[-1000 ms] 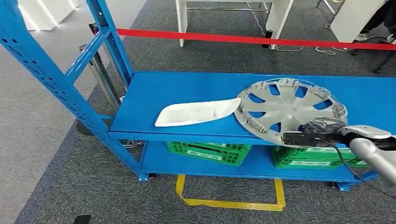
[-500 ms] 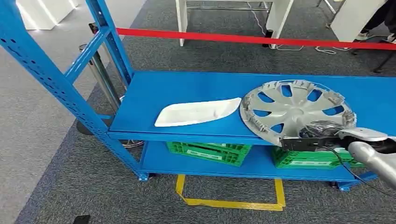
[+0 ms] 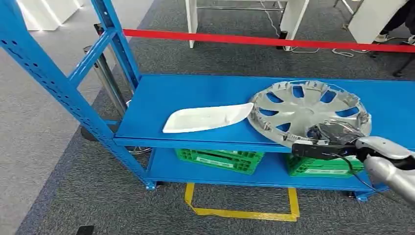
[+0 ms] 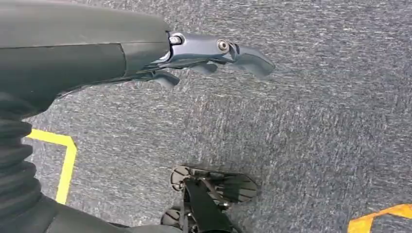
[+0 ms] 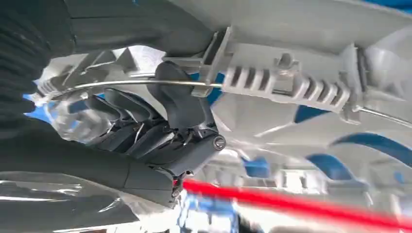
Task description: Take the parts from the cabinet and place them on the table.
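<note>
Right wrist view: right hand (image 5: pixel 160 121) grips the wheel cover's (image 3: pixel 308 112) rim.

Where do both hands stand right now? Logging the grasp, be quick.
Left hand: open, holding nothing, hanging over the carpet.
Right hand: gripping the rim of the hubcap.

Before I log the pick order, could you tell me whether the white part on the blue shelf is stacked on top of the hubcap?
No, the white part lies flat on the blue shelf beside the hubcap, not on it.
</note>
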Action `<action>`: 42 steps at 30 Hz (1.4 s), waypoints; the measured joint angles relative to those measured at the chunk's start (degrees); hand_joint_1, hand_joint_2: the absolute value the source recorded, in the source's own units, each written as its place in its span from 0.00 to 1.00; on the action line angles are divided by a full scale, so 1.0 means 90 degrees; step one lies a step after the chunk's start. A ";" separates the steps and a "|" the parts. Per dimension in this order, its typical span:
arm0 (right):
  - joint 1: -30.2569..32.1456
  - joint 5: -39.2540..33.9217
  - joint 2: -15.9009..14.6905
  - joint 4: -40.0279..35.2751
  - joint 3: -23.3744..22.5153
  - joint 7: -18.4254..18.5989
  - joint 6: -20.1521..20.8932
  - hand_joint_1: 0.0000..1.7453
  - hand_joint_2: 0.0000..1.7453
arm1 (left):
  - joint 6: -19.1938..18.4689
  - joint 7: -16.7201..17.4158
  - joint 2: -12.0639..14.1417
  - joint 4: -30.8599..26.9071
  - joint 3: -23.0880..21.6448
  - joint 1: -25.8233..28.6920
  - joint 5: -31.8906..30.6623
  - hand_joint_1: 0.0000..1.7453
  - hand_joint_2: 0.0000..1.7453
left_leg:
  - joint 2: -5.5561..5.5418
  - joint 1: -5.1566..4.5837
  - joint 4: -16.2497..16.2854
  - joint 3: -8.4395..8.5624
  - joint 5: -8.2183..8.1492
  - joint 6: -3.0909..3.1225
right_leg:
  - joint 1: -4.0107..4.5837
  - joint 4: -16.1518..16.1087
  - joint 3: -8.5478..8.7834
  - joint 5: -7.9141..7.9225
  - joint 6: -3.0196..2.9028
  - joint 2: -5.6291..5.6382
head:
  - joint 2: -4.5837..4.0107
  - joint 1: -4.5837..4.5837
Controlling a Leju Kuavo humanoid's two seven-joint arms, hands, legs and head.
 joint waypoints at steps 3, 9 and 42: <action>0.1078 0.0194 0.0034 -0.0828 -0.0796 -0.0407 -0.0777 1.00 1.00 | -0.0005 -0.0111 -0.0005 0.0000 0.0034 0.0016 0.0053 0.00 1.00 | -0.0036 -0.0001 0.0000 -0.0024 0.0000 0.0000 | 0.0001 0.0000 -0.0008 -0.0008 0.0000 -0.0029 | 0.0000 -0.0002; 0.2859 0.0563 0.0412 -0.2218 -0.2152 -0.1160 -0.1603 1.00 1.00 | -0.0199 -0.0286 -0.0010 0.0000 0.0214 0.0027 0.0369 0.00 1.00 | -0.0040 -0.0001 -0.0004 -0.0043 -0.0001 0.0000 | 0.0001 0.0000 -0.0028 -0.0013 0.0001 -0.0029 | 0.0000 0.0000; 0.4991 -0.0449 0.2494 -0.4188 -0.2722 -0.3200 -0.2784 1.00 1.00 | -0.0738 -0.0656 -0.0036 0.0000 0.0452 -0.0003 0.0578 0.00 1.00 | -0.0021 -0.0001 -0.0006 -0.0037 0.0002 -0.0003 | 0.0000 0.0001 -0.0032 -0.0011 0.0000 -0.0007 | 0.0000 0.0000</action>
